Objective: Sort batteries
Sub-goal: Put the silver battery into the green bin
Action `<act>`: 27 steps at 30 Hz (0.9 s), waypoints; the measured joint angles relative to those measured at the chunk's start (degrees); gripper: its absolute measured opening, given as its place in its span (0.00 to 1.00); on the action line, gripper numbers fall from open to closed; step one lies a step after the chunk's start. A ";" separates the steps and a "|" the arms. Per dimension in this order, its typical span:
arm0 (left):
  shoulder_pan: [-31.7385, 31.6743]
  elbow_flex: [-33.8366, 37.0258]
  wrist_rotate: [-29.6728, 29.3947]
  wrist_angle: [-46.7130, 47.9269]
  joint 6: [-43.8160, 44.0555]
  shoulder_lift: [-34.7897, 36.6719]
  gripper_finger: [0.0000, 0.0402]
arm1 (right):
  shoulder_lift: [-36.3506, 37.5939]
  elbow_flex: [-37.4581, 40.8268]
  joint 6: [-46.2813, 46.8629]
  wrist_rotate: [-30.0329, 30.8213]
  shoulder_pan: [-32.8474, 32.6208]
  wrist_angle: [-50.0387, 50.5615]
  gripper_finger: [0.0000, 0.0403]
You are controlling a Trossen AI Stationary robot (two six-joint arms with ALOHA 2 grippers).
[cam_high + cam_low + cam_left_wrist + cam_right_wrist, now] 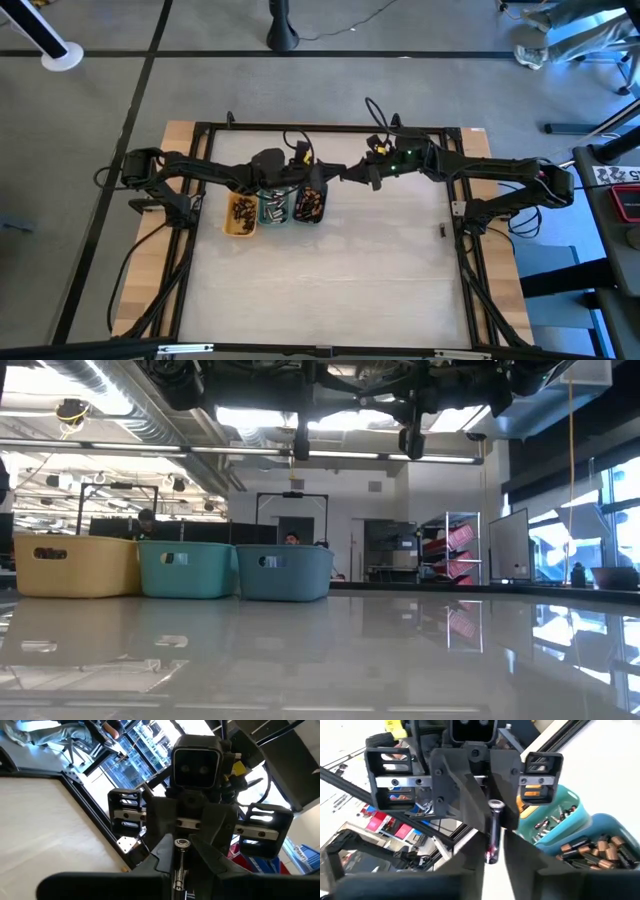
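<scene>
A slim dark battery [493, 832] with a silvery cap hangs in the air between my two grippers, which meet tip to tip above the trays. My left gripper [325, 181] comes from the table's left and is shut on it. My right gripper [352, 176] comes from the right and is opening to let go of it. Below stand a yellow tray [240, 215], a teal tray [272, 207] with small silvery batteries [551, 824] and a grey-blue tray [308, 205] with copper-topped batteries [592, 851]. My left gripper pinches the battery's end [178, 879] between its two fingers, level, coming from the table's left. The battery lies along the fingers and is lifted clear of the trays. My right gripper has the opposite end [492, 854] between its two fingers [517, 870], level from the table's right. The battery points straight out along them toward my left gripper.
The three trays [187, 570] stand side by side at the table's far left of centre, right under the grippers. A black frame [455, 215] rims the table. A small dark item [443, 231] lies near the right edge. A person sits far behind the table in the low view.
</scene>
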State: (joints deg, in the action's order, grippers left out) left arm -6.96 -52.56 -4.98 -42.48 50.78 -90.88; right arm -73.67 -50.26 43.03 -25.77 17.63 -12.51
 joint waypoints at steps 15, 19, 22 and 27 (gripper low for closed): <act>-5.51 -0.04 1.25 34.72 -10.24 12.44 0.07 | 1.78 0.01 -1.83 -11.80 9.85 8.85 0.65; -4.87 -0.04 -1.25 54.86 -10.75 17.29 0.07 | 2.95 0.07 -5.16 -8.81 10.50 17.24 0.68; -3.85 0.49 -3.95 68.56 -8.76 18.56 0.07 | 3.13 0.09 -7.16 -5.54 10.05 21.24 0.68; -2.40 3.65 -4.42 76.90 -0.58 17.74 0.08 | 3.13 0.11 -8.25 -2.59 9.99 23.43 0.68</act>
State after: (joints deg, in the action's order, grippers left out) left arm -9.36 -48.90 -9.39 34.43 50.20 -73.14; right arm -70.54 -50.15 34.77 -28.36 27.62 10.92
